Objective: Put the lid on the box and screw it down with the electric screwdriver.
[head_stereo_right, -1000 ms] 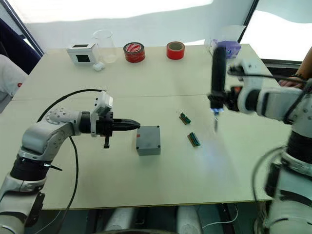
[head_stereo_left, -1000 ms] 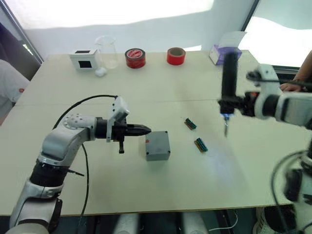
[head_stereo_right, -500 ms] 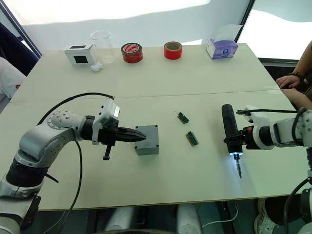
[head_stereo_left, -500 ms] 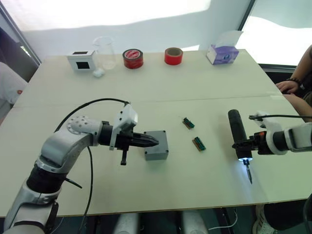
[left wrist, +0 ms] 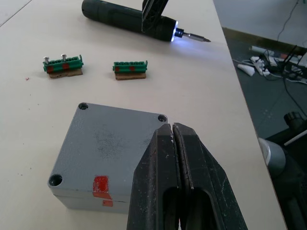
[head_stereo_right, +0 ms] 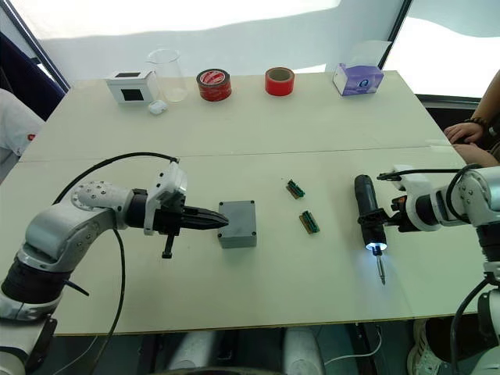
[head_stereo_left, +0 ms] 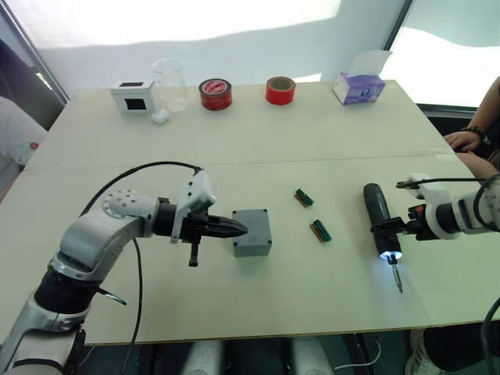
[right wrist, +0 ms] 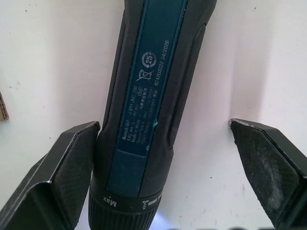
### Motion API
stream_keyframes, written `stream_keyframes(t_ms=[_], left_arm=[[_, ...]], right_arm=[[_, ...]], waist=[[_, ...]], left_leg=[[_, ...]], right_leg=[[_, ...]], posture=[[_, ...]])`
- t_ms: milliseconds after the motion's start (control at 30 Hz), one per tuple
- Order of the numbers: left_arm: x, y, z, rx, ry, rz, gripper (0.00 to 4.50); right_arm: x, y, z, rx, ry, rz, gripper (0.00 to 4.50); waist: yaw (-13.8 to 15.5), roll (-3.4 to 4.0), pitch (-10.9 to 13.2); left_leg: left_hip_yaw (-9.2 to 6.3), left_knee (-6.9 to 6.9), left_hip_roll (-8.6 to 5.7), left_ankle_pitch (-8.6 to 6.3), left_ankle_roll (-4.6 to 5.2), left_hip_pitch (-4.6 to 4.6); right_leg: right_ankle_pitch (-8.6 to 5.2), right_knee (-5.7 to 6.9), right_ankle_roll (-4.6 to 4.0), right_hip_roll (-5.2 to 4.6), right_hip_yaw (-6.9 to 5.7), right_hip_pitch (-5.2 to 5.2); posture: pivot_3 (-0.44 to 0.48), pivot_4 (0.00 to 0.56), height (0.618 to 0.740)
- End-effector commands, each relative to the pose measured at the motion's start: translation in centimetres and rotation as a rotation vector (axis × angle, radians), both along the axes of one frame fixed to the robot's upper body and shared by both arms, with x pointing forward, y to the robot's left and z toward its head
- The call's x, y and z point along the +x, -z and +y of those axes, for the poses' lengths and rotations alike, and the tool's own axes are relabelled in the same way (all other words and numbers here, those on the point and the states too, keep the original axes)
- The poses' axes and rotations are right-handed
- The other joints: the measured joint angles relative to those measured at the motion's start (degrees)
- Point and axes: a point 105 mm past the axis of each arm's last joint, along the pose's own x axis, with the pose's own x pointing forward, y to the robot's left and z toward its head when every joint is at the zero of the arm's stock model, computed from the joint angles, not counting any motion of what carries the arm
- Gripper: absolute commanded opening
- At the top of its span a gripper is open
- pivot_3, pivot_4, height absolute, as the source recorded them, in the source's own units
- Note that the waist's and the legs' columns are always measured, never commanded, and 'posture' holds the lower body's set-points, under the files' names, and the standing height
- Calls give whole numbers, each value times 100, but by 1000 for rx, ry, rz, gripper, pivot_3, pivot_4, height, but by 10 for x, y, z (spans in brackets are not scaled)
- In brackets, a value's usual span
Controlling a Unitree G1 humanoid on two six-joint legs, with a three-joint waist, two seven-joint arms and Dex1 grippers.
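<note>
The grey box (head_stereo_left: 251,232) sits mid-table with the lid (left wrist: 110,139) on top, red mark and corner screw holes facing up. My left gripper (left wrist: 171,128) is shut and empty, its tips at the lid's left edge (head_stereo_left: 238,229). The dark blue-black electric screwdriver (head_stereo_left: 378,215) lies on the table to the right, its tip light on and its bit pointing toward the front edge. My right gripper (right wrist: 163,127) is open around its body. One finger (right wrist: 72,158) touches the screwdriver (right wrist: 148,96), the other stands clear of it.
Two green terminal blocks (head_stereo_left: 305,198) (head_stereo_left: 321,231) lie between box and screwdriver. Along the far edge stand a white box with black screen (head_stereo_left: 134,95), a clear beaker (head_stereo_left: 170,82), two red tape rolls (head_stereo_left: 216,93) (head_stereo_left: 281,89) and a purple tissue box (head_stereo_left: 359,86). A person's hand (head_stereo_left: 465,139) rests at the right.
My right arm brought the screwdriver down from upright in the air to lying on the table, and its fingers have opened. The left gripper stayed at the box.
</note>
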Motion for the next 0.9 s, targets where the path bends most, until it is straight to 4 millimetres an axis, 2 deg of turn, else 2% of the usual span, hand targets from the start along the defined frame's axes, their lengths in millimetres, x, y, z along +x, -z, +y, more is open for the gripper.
stream_keyframes(t_ms=[33,133,267,333,400,467,533,600,733,900], left_arm=[[12,-12,13,-6,-59,-50,0],[19,-14,22,-4,-95,-56,0],[32,-13,42,34,-190,-83,0],[37,-11,49,48,-226,-94,0],[39,-5,54,84,-256,-108,0],[40,0,57,111,-268,-121,0],[33,22,50,163,-243,-109,0],[28,35,42,176,-226,-90,0],[28,43,29,149,-209,-67,0],[31,49,20,152,-182,-73,0]], right_arm=[[16,-33,0,-21,-3,-138,4430],[22,-55,10,-5,-40,-221,4430],[25,-93,29,-92,-220,-397,4430],[22,-104,44,-59,-299,-445,4430],[10,-110,78,-3,-495,-497,4430],[-1,-108,97,15,-614,-509,4430],[-29,-72,140,5,-869,-454,4430],[-56,-49,170,64,-1042,-417,4430],[-63,-29,187,124,-1086,-395,4430],[-60,-19,199,170,-1090,-384,4430]], waist=[[-6,2,1],[-7,3,2],[-11,4,2],[-5,4,2],[-4,4,2],[-7,4,2],[-2,2,1],[-4,-2,-2],[40,-7,4],[102,-8,3]], left_leg=[[0,0,0,1,-1,0],[0,-1,0,2,-3,-1],[0,-4,1,3,-5,-2],[0,-5,1,3,-5,-2],[0,-4,1,3,-6,-2],[-2,-4,1,3,-5,-3],[-4,-5,2,3,-5,-3],[-9,-8,2,3,-6,0],[-12,5,-4,4,-7,-10],[-18,32,-4,3,-6,-8]], right_leg=[[0,1,0,0,0,-1],[0,3,1,0,0,-6],[0,3,1,2,0,-11],[0,4,1,2,0,-12],[0,3,2,1,-1,-9],[0,4,2,1,-1,-10],[0,4,2,2,-1,-12],[0,2,2,1,-3,-6],[3,15,7,-5,-3,-11],[5,22,9,-3,-4,-2]], posture=[[0,150,740],[0,150,740],[0,150,740],[0,150,740],[0,150,740],[0,150,740],[0,150,740],[0,150,740],[0,150,740],[0,150,740]])
